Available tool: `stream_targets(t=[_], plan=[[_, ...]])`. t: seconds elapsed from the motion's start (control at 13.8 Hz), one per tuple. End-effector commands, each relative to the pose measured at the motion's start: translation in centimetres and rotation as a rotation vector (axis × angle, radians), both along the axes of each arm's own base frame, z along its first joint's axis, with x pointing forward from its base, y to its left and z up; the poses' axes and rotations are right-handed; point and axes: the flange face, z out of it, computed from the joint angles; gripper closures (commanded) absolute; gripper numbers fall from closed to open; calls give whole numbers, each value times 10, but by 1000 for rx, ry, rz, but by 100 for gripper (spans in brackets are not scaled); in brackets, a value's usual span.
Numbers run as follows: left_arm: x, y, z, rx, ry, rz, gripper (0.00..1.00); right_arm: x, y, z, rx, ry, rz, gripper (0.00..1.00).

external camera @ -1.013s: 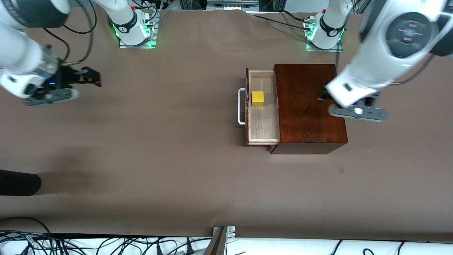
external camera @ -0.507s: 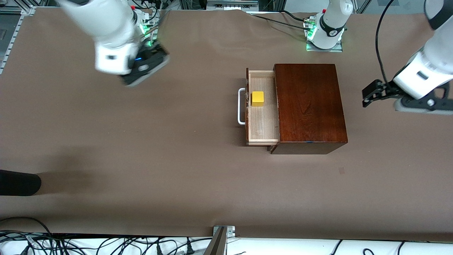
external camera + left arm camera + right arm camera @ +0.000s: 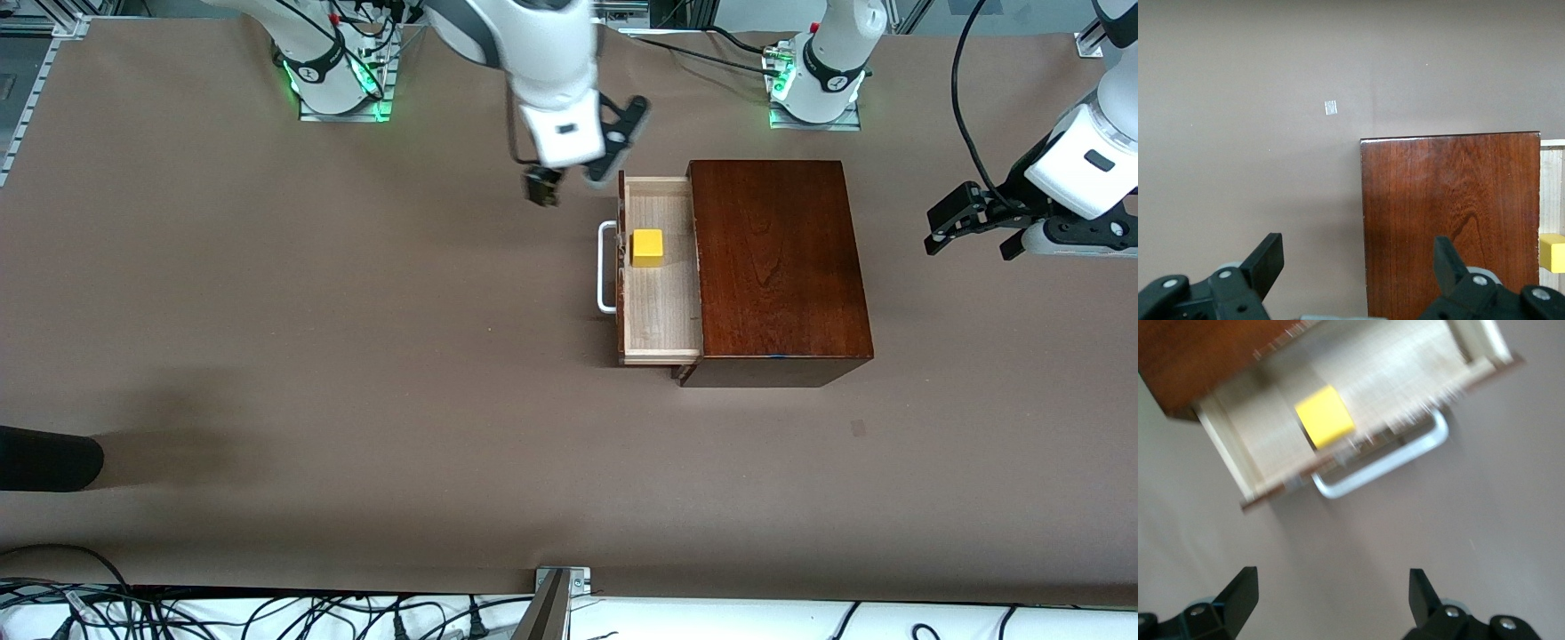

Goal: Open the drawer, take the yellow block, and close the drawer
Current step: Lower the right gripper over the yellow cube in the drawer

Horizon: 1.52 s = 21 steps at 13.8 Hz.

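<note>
The drawer (image 3: 660, 293) stands pulled out of the dark reddish-brown wooden box (image 3: 778, 267), its white handle (image 3: 606, 267) facing the right arm's end of the table. The yellow block (image 3: 647, 247) lies in the drawer's pale tray. My right gripper (image 3: 542, 189) hangs open and empty over the table beside the drawer's corner. In the right wrist view the block (image 3: 1325, 415) and handle (image 3: 1391, 463) lie ahead of the open right gripper (image 3: 1331, 580). My left gripper (image 3: 949, 222) waits open over the table at the left arm's end; the left wrist view shows this gripper (image 3: 1357, 250), the box (image 3: 1451, 213) and the block (image 3: 1553, 252).
A small tape mark (image 3: 858, 428) sits on the brown table nearer the front camera than the box. A dark rounded object (image 3: 44, 458) juts in at the right arm's end. Cables (image 3: 267, 613) run along the front edge.
The right arm has swung from its end of the table across to the drawer. The left arm has pulled off the box top toward its own end. Drawer and block have not moved.
</note>
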Motion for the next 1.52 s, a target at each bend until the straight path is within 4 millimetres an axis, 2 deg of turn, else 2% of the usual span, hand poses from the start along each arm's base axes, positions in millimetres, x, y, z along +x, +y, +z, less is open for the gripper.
stream_targets(t=[0.0, 0.07, 0.22, 0.36, 0.58, 0.8, 1.01, 1.23, 1.45], plan=[[-6, 11, 1, -23, 13, 12, 0, -19, 50, -29, 21, -97, 118, 0], [-6, 13, 1, -23, 13, 15, 0, -21, 58, -39, 25, -110, 136, 0], [-6, 24, 1, -25, 13, 32, 0, -44, 80, -58, -10, -144, 236, 0], [-6, 31, 0, -23, 16, 44, 0, -51, 91, -75, -28, -167, 295, 0], [-6, 31, -1, -22, 19, 49, 0, -55, 100, -85, -17, -183, 359, 0], [-6, 31, -3, -21, 28, 46, 0, -43, 104, -88, -28, -220, 379, 0], [-6, 32, -5, -20, 45, 46, 0, -21, 96, -88, -46, -242, 424, 0], [-4, 31, -5, -8, 49, 48, 0, -15, 98, -113, -58, -228, 433, 0], [-4, 30, -5, -8, 49, 48, 0, -5, 100, -126, -59, -229, 423, 0]])
